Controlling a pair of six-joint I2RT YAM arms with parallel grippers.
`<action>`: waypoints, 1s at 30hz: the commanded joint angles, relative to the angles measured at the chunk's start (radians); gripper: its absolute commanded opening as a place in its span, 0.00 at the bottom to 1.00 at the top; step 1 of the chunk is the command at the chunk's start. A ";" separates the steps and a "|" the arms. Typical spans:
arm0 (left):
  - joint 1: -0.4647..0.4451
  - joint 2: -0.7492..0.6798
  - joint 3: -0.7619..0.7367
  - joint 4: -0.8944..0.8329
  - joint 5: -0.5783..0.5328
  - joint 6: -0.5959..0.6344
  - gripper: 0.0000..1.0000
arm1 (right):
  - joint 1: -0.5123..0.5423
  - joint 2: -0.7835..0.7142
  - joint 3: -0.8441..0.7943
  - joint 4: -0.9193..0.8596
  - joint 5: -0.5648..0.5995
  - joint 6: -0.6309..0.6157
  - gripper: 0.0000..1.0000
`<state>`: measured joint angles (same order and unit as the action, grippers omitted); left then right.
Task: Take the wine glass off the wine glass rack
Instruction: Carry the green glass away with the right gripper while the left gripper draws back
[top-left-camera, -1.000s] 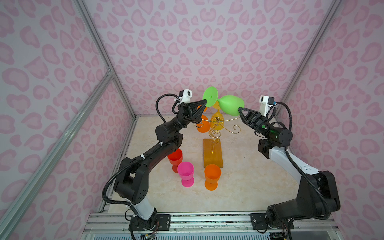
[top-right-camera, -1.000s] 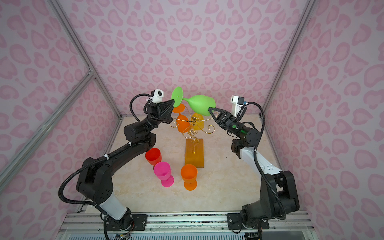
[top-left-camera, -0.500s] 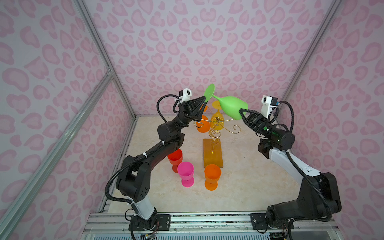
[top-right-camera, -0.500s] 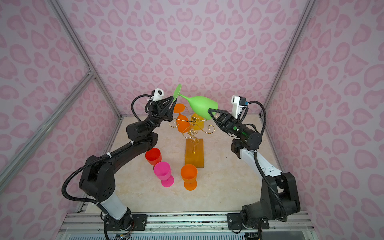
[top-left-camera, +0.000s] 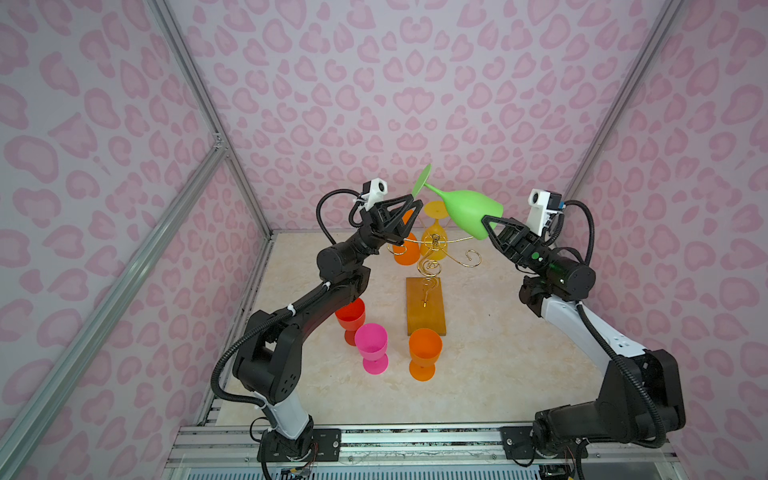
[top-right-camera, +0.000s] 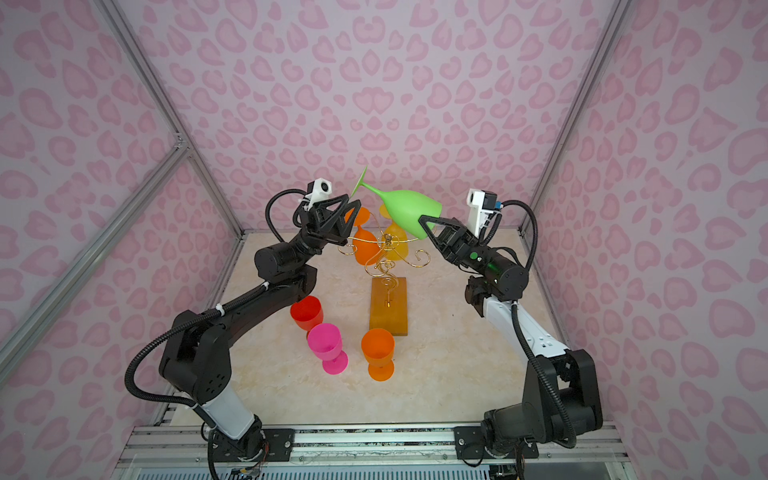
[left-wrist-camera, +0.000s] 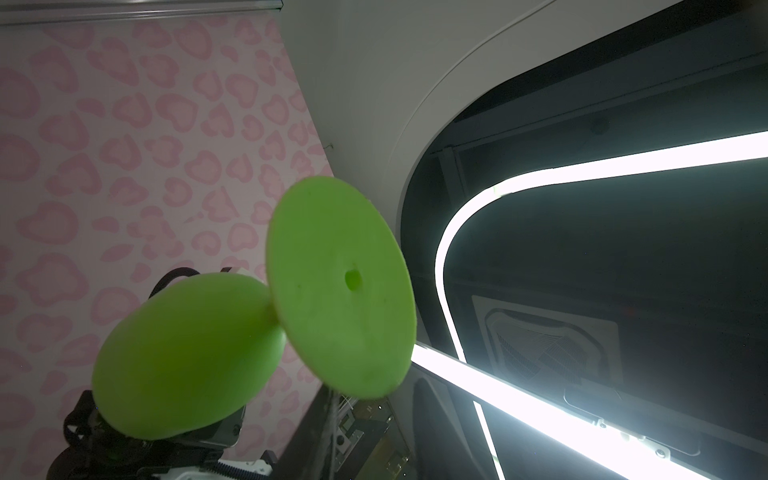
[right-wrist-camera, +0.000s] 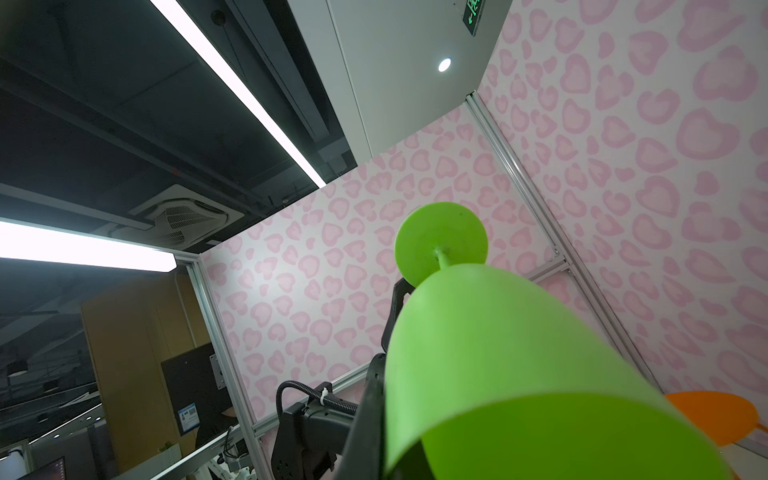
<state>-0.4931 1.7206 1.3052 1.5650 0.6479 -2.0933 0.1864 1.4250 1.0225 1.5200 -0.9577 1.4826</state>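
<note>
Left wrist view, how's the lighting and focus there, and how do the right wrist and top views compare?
Left wrist view: the ceiling light strip is blown out, the rest dim, the green wine glass close and soft-edged. Right wrist view: similar strip glare, glass bowl slightly soft, wall pattern sharp. Both top views: even light, darker corners, no glare.
</note>
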 joint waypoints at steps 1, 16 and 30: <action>-0.001 -0.010 0.002 0.030 0.023 -0.089 0.35 | -0.011 -0.010 0.014 -0.014 0.011 -0.006 0.00; 0.006 -0.125 -0.047 -0.160 0.137 0.245 0.63 | -0.180 -0.379 0.186 -1.549 0.240 -0.892 0.00; 0.076 -0.433 -0.009 -1.146 0.076 1.058 0.70 | -0.286 -0.446 0.260 -2.159 0.523 -1.170 0.00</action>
<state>-0.4267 1.3380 1.2705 0.7166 0.7731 -1.3159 -0.0982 0.9707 1.2961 -0.5255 -0.4782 0.3832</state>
